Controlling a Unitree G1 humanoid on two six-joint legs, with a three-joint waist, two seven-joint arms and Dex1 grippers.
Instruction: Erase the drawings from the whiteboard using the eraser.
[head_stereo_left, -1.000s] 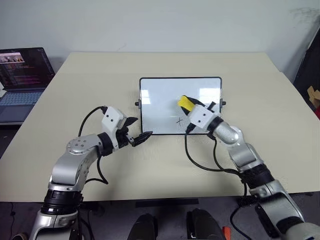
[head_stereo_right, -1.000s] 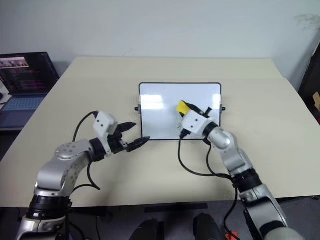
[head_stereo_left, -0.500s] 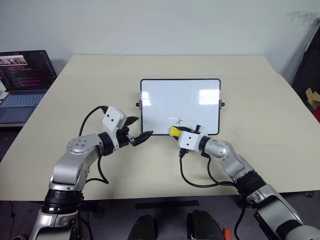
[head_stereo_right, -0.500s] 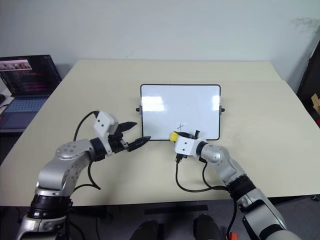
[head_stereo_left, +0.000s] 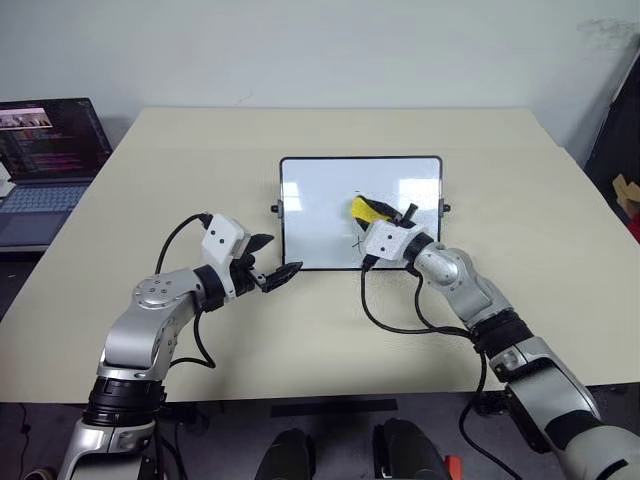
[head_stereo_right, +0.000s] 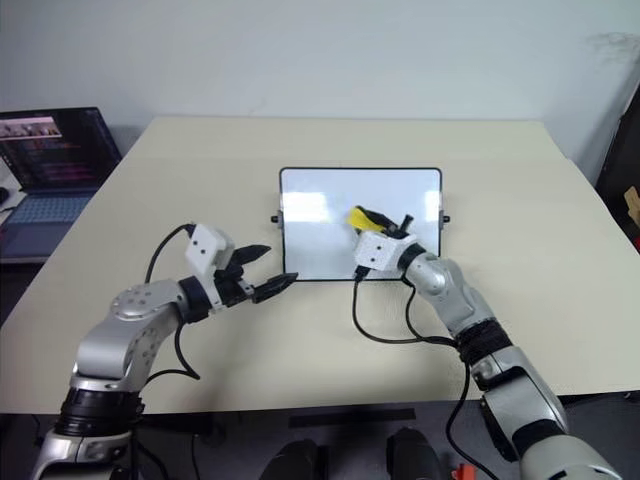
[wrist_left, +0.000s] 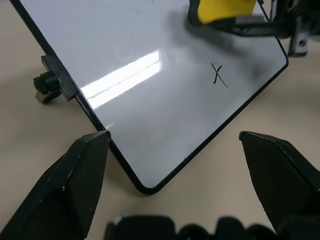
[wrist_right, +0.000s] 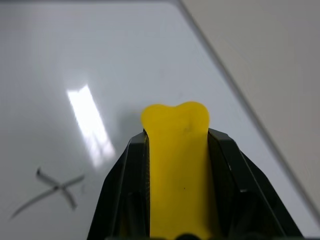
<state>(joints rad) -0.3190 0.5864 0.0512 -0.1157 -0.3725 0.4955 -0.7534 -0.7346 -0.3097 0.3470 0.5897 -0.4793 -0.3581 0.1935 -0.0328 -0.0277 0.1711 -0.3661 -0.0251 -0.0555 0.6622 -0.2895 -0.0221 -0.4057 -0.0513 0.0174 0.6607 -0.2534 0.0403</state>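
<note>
Wiping with the eraser (head_stereo_left: 366, 208) clamped in my right claw (head_stereo_left: 372, 212) over mid-whiteboard (head_stereo_left: 320, 200); only the x (head_stereo_left: 357, 241) remains, at six o'clock of it. Left claw (head_stereo_left: 272, 260) spread, idle.

The whiteboard (head_stereo_left: 320, 205) is standing upright near the middle of the desk (head_stereo_left: 330, 320), its black frame running parallel to the desk's far edge. The right gripper (head_stereo_left: 372, 212) is reaching over the board's right half, its fingers clamping the yellow eraser (head_stereo_left: 364, 207) at the white surface. A small "x" mark (head_stereo_left: 357, 241) is showing on the board close to its lower edge, just below the eraser. The left gripper (head_stereo_left: 277, 258) is hovering off the board's lower left corner, its two black fingers spreading apart with nothing between them. A laptop (head_stereo_left: 48, 160) is sitting beyond the desk's left edge, its screen glowing.
</note>
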